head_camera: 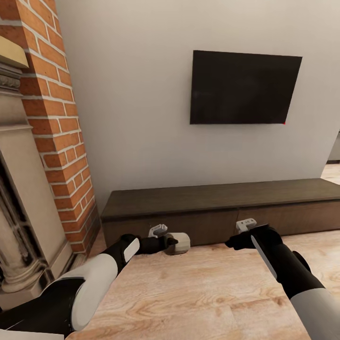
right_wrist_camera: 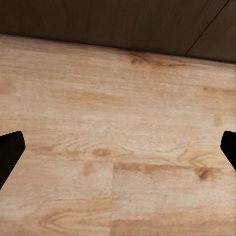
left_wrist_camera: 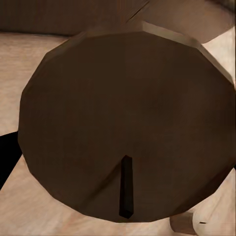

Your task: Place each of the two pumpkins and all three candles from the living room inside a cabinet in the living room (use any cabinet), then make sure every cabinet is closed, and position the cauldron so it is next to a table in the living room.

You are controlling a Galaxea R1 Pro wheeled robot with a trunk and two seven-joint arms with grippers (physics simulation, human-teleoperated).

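Note:
My left gripper (head_camera: 171, 242) is shut on a stubby beige candle (head_camera: 182, 243) and holds it low over the wooden floor, just in front of the left end of the long dark brown cabinet (head_camera: 212, 198). In the left wrist view the candle's round top (left_wrist_camera: 128, 113) looms very close, with its dark wick (left_wrist_camera: 126, 187). The cabinet's door panels look closed. My right gripper (head_camera: 234, 243) hangs open near the middle of the cabinet front, with nothing between its fingers (right_wrist_camera: 11, 152). Below it the right wrist view shows bare floor and the cabinet's base (right_wrist_camera: 98, 24).
A brick chimney breast with a stone fireplace surround (head_camera: 52, 141) stands at the left, close to my left arm. A black TV (head_camera: 243, 87) hangs on the white wall above the cabinet. Light wooden floor (head_camera: 198, 293) stretches in front.

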